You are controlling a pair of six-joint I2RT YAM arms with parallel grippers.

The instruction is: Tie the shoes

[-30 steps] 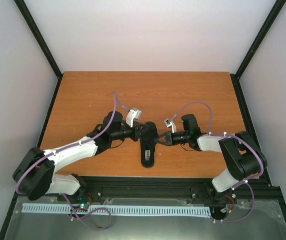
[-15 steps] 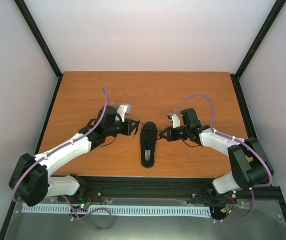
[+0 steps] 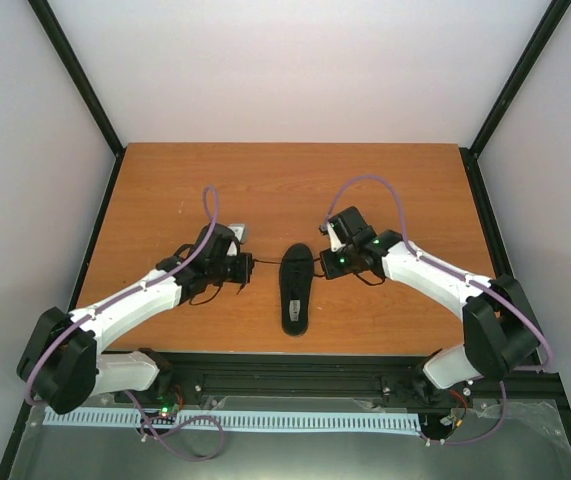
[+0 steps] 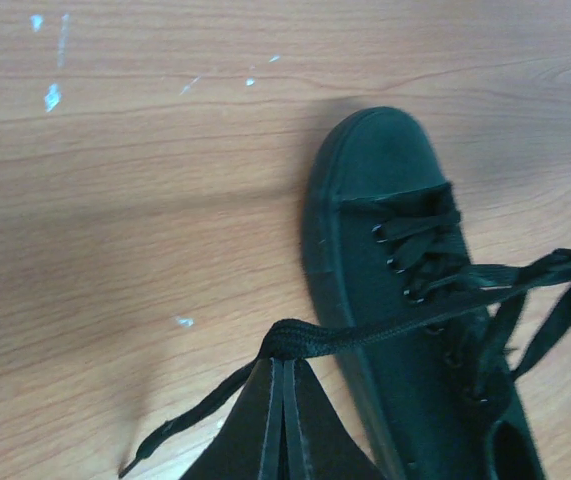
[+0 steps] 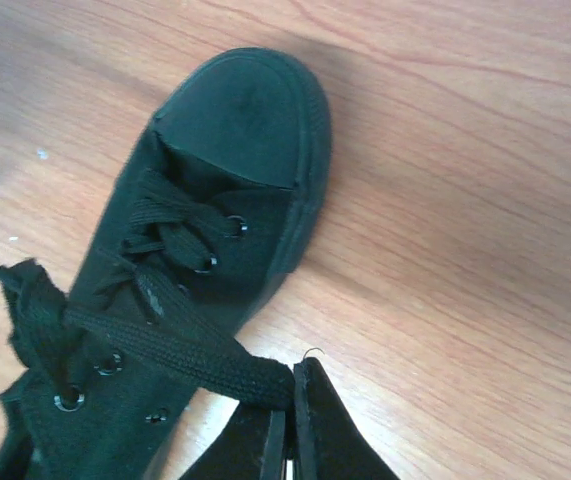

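Left claw (image 4: 283,365): my fingers are pressed together on a thin black lace strand (image 4: 385,328), pinched at the tips. Its loose tail trails down to the bench.
Right claw (image 5: 290,395): my fingers are pressed together on the end of a flat black lace band (image 5: 180,352).
Lace run: each piece stretches taut from my claw across the eyelets.
Shoe: a small all-black low canvas shoe (image 3: 296,290) sits sole-down between my two claws, at right angles to the near edge.
Bench: brown wood-grain bench (image 3: 295,185), carrying the shoe.
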